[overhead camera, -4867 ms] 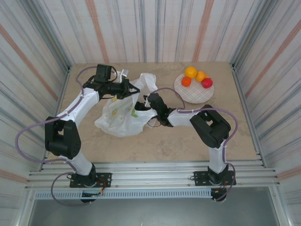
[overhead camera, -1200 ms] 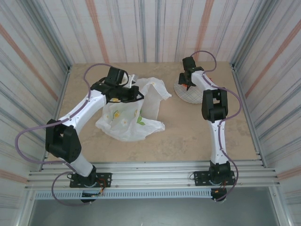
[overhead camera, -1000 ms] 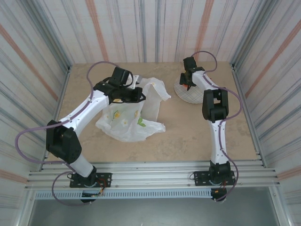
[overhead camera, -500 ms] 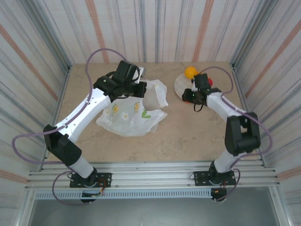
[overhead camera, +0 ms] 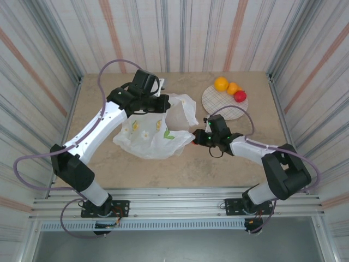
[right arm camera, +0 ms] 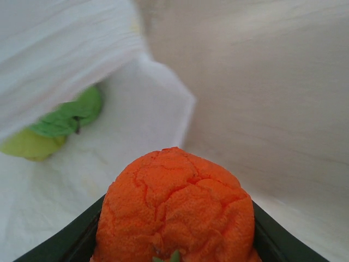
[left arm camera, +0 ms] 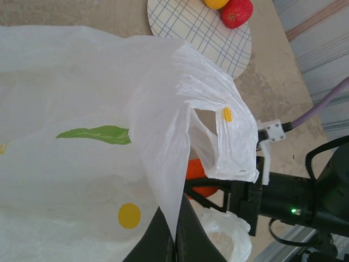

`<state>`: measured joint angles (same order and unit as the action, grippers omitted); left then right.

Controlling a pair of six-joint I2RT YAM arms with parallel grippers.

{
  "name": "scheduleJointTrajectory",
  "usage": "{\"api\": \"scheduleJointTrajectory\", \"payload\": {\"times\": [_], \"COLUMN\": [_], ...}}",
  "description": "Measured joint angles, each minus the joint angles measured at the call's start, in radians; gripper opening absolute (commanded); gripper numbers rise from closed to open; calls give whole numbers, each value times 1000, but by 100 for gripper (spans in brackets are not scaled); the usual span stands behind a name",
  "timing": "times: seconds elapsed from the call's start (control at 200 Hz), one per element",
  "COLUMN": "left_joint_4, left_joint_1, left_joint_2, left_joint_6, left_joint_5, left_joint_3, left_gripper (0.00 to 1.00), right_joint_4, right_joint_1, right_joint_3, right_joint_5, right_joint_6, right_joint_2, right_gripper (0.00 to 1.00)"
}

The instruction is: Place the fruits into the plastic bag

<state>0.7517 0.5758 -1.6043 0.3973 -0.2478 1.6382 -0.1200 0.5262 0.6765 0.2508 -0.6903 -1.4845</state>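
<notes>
The plastic bag (overhead camera: 147, 136) lies left of centre, white with lemon and leaf prints. My left gripper (overhead camera: 162, 105) is shut on the bag's upper edge (left arm camera: 163, 180) and holds it lifted, so the mouth gapes to the right. My right gripper (overhead camera: 196, 138) is shut on an orange fruit (right arm camera: 174, 210) right at that mouth; the same orange (left arm camera: 197, 176) is seen between its black fingers. A green fruit (right arm camera: 68, 117) and a yellow-green one (right arm camera: 27, 144) lie inside the bag. Two oranges (overhead camera: 221, 83) (overhead camera: 233, 88) and a red apple (overhead camera: 240, 96) sit on the plate.
The round checked plate (overhead camera: 221, 106) stands at the back right, beyond my right arm. A loose fold of the bag (left arm camera: 229, 234) lies on the table below my right gripper. Striped walls close in the table on three sides.
My right arm has swung from the plate down to the bag's mouth, carrying the orange. My left gripper has drawn the bag's edge up and slightly to the right.
</notes>
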Motion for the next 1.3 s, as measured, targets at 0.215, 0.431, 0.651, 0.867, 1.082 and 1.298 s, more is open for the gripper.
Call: {"api": "scheduleJointTrajectory", "payload": {"times": [0.215,0.431,0.651,0.867,1.082,1.298], "left_joint_4": [-24,-35,-49,-65,-95,-111], "left_joint_1": [-33,-47,-53,-60,-60,-72], "left_joint_2": [0,2,4,4,4,4], "left_joint_6": [16,18,16,13,-1,-10], "left_joint_5": [-47,-85,-109,-127,-127,-127], "left_joint_3": [-45,-67,-89,-103,-132,-147], "left_gripper": [0,0,0,0,0,0], "right_joint_4": [-225,-380,-497,-504,-434,-272], "right_joint_1": [87,156,195,204,210,208], "right_joint_3": [2,95,187,283,451,557], "right_joint_5": [-50,-128,-204,-242,-276,-285], "right_joint_6": [-123,-236,-354,-385,-403,-376], "right_joint_2": [-125,-272,-380,-437,-521,-563], "right_gripper": [52,53,55,59,71,88]}}
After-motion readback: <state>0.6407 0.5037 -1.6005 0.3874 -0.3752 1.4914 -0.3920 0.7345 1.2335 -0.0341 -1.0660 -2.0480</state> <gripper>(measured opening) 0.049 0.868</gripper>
